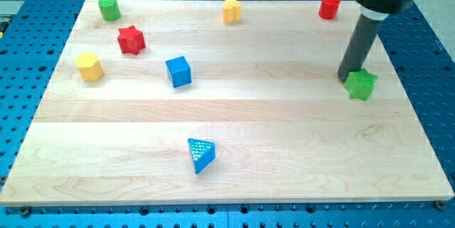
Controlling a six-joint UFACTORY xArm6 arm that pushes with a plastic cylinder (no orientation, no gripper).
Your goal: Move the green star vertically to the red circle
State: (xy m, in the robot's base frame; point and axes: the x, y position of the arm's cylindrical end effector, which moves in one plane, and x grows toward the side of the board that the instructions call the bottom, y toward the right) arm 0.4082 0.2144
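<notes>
Pale wooden surface (234,171) lies on a blue perforated bench, and I place everything against the green star (361,84), which sits near the board's right edge, about halfway up the view.

Nearest the view's bottom, well to the star's left and lower, is a blue triangular block (200,155). Farther up and still well left of the star sit a blue cube (178,71), a yellow hexagonal block (89,67) and a red star (131,40).

My tip (346,79) rests on the board just at the star's upper-left side, touching or nearly so; I cannot tell which. As end effector there is only this plain rod: no jaws, nothing to open, nothing held.

Beyond the star, toward the view's top and a little to its left, stands the red circle (329,6), with bare board between them. Along that far edge, much farther left, are a yellow block (232,11) and a green cylinder (109,8).

The risk, as I judge it: my tip stands on the wrong side. A push from here would drive the star down and right, toward the board's edge, away from the circle. I would need to circle below it first, and an off-centre contact on its points could spin it aside.
</notes>
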